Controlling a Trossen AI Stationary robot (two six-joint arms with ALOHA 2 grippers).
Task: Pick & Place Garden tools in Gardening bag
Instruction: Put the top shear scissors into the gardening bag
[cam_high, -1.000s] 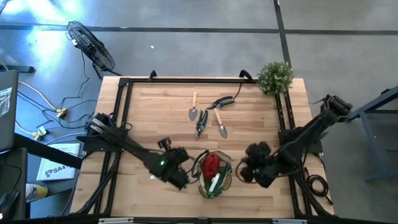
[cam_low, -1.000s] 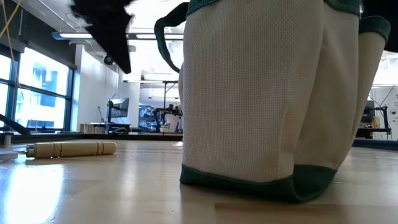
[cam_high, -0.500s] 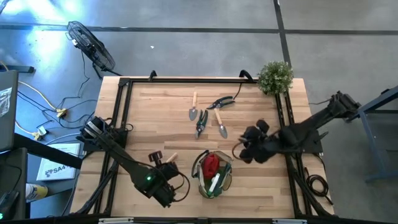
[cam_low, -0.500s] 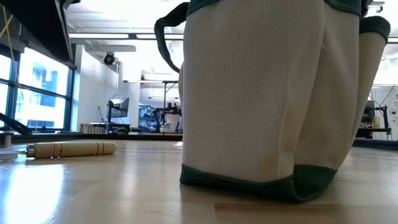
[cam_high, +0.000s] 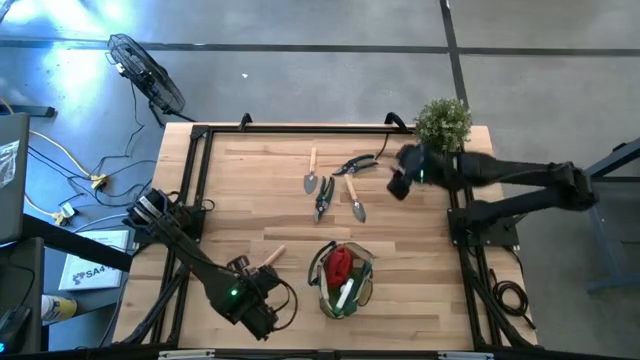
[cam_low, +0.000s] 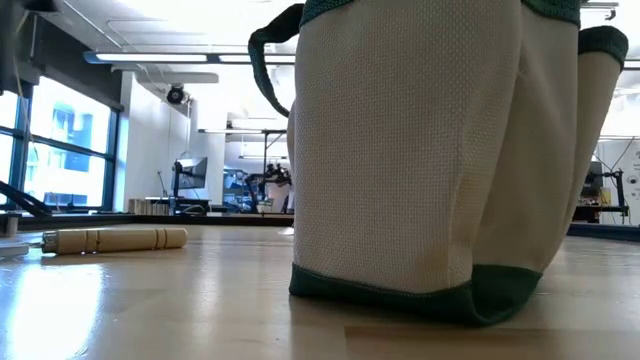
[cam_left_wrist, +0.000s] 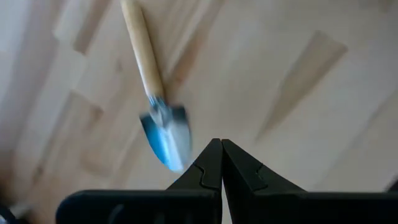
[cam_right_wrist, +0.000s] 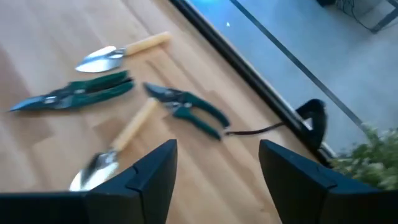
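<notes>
The bag (cam_high: 345, 280) stands at the table's 6 o'clock edge and already holds a red cone (cam_high: 339, 264) and a pale bottle-like item. Four tools lie loose toward 12 o'clock: a trowel (cam_high: 311, 174), a second trowel (cam_high: 354, 199), long green-handled shears (cam_high: 323, 198) and pruners (cam_high: 355, 165). A third trowel (cam_high: 270, 256) lies just at the bag's 9 o'clock.

Judged step: the approach to the next pick. The right gripper (cam_high: 398, 185) hovers at the pruners' 3 o'clock, fingers (cam_right_wrist: 148, 176) spread wide. It must descend and straddle one handle.

The left gripper (cam_left_wrist: 221, 149), fingertips pressed together and empty, hangs over the third trowel at 7 o'clock.

A plant (cam_high: 442, 122) stands at 1 o'clock, close behind the right gripper. The shears and pruners lie tight against the second trowel, so neighbours may be nudged.
</notes>
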